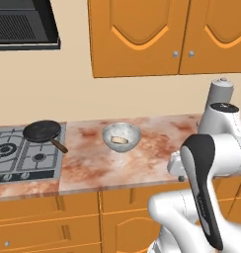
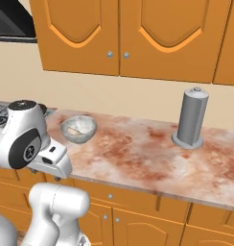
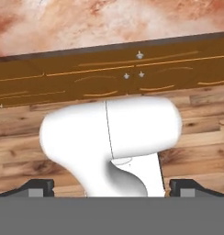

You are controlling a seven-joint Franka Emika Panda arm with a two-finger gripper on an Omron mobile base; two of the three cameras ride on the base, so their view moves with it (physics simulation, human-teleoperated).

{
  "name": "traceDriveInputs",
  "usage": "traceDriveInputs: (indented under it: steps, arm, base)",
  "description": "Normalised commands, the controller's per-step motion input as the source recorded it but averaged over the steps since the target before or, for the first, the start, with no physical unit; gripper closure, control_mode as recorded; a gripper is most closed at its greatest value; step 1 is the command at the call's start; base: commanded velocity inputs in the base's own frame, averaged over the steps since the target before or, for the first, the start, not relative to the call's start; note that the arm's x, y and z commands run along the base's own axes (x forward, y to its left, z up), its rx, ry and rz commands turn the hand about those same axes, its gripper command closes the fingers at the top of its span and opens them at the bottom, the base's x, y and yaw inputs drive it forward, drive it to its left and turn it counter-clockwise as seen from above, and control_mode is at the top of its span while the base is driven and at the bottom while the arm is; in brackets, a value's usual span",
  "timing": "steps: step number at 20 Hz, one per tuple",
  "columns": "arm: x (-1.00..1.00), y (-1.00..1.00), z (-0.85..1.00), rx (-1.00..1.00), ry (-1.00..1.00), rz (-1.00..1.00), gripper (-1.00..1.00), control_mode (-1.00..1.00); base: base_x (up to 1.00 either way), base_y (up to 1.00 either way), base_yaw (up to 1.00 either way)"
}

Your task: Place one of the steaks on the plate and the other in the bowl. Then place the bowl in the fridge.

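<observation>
The pale grey speckled bowl (image 1: 108, 140) (image 2: 85, 138) stands on the marbled counter (image 1: 152, 148), right of the hob. One pale tan steak (image 1: 120, 141) (image 2: 75, 129) lies inside it. My arm is folded in front of the counter, with the hand low at the counter's front edge, right of the bowl and well apart from it. In the hand view my gripper (image 3: 114, 187) is open, its two dark fingertips (image 3: 40, 186) far apart with nothing between them, looking down at the cabinet fronts and the wooden floor. The plate and the fridge are out of view.
A black frying pan (image 1: 42, 131) sits on the gas hob (image 1: 23, 158) at the left, under a range hood (image 1: 23, 24). A grey cylindrical paper-towel holder (image 2: 192, 117) stands at the back right. Orange wall cabinets (image 1: 167, 34) hang above; drawers (image 3: 109, 82) run under the counter.
</observation>
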Motion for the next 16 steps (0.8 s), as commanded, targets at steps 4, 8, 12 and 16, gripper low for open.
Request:
traceDriveInputs:
  steps: [4, 8, 12, 16]
  arm:
    - [0.22, 0.37, -0.07, 0.00, -0.03, -0.09, -1.00, -1.00]
    - [0.38, -0.05, 0.00, 0.01, -0.23, -0.01, -1.00, -1.00]
    - [0.98, -0.44, 0.10, 0.23, -0.09, -0.07, -1.00, -1.00]
    - [1.00, -0.36, 0.62, 0.47, 0.21, -0.08, -1.00, -1.00]
  base:
    - [0.00, 0.00, 0.00]
    - [0.00, 0.00, 0.00]
    - [0.00, 0.00, 0.00]
    - [0.00, 0.00, 0.00]
